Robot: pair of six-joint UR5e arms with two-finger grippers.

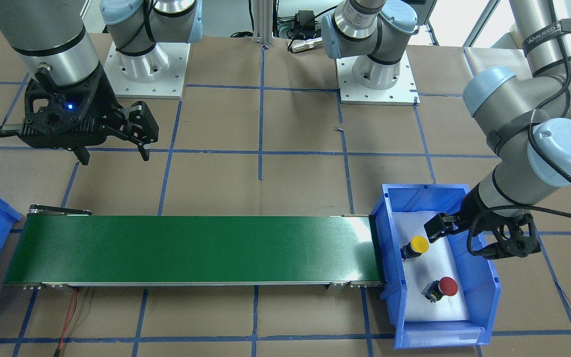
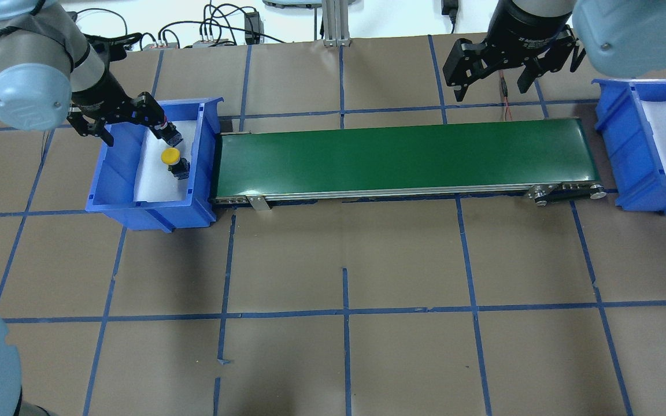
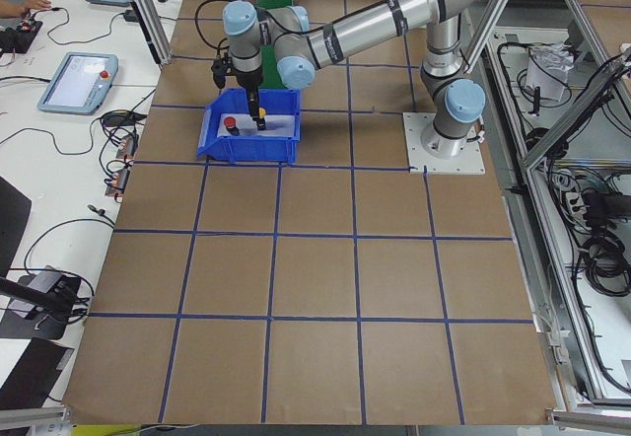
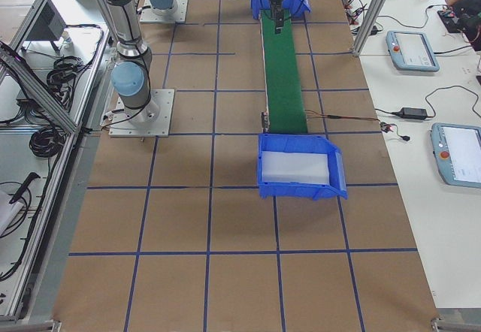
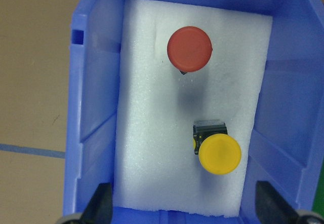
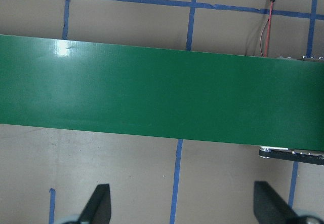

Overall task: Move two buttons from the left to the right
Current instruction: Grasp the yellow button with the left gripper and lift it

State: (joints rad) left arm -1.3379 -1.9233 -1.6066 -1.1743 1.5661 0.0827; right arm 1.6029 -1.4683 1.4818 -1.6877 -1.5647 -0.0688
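Observation:
Two buttons rest on white foam inside the blue bin (image 1: 484, 297) at the belt's left end: a yellow button (image 1: 419, 244) (image 5: 219, 154) and a red button (image 1: 447, 286) (image 5: 189, 49). My left gripper (image 1: 484, 235) (image 5: 185, 206) hangs open above that bin, near the yellow button (image 2: 170, 156), holding nothing. In the overhead view the arm hides the red button. My right gripper (image 1: 115, 157) (image 2: 492, 89) (image 6: 183, 206) is open and empty, above the table just behind the belt's right end.
A green conveyor belt (image 2: 402, 156) (image 6: 162, 92) runs between the two bins. A second blue bin (image 2: 628, 144) (image 4: 301, 170) with white foam stands at the belt's right end. A red and black wire (image 1: 70, 312) trails from the belt.

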